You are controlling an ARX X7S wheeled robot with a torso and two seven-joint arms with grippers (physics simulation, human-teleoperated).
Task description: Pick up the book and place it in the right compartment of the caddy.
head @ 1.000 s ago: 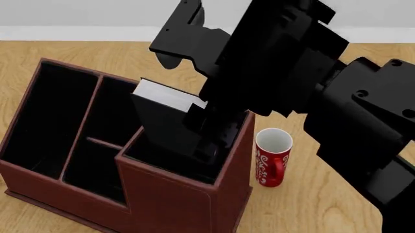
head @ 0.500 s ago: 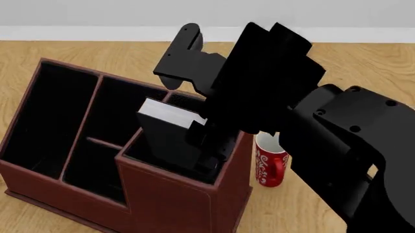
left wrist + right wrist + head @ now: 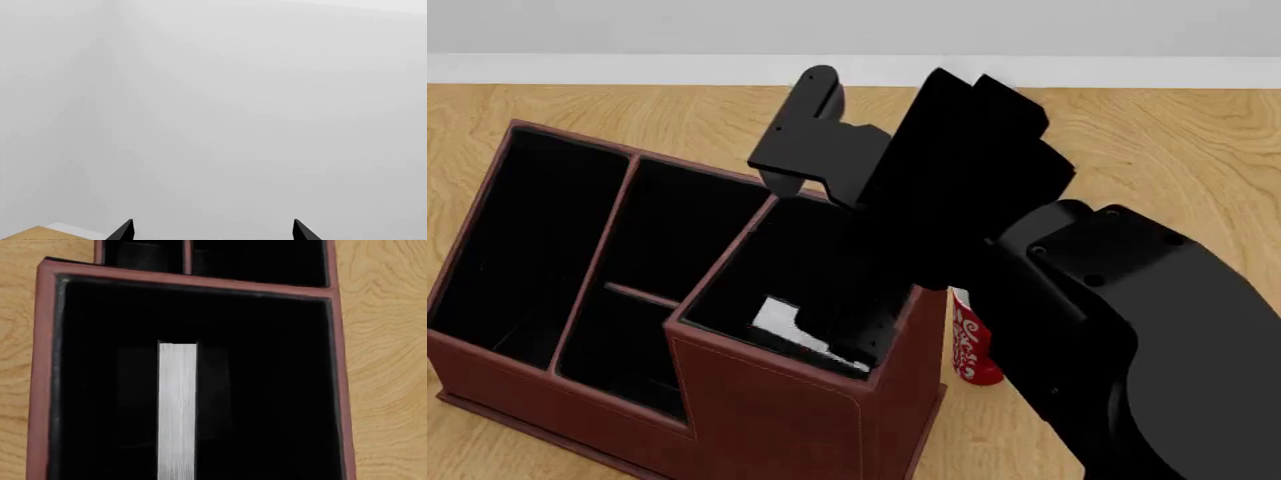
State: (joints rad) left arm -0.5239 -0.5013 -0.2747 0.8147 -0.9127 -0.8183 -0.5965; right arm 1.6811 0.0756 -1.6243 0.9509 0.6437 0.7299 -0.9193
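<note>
- Book [image 3: 177, 410]: black cover, white page edges facing up; stands on edge deep inside the right compartment [image 3: 737, 300], centre of the head view.
- Caddy [image 3: 787, 410]: reddish-brown, stitched, black-lined organiser filling the lower left of the head view.

Right arm [image 3: 1068, 300] all matte black, no colour markings; big rounded joint housing w/ a few small round screw recesses on its upper face; fwd of it a stack of flat angular plates, stepped edges; a thin bracket w/ rounded tab end + small hole sticks out at the wrist; left gripper [image 3: 213, 231] shows only as two black pointed fingertips [image 3: 124, 231], wedge-shaped, plain.
</note>
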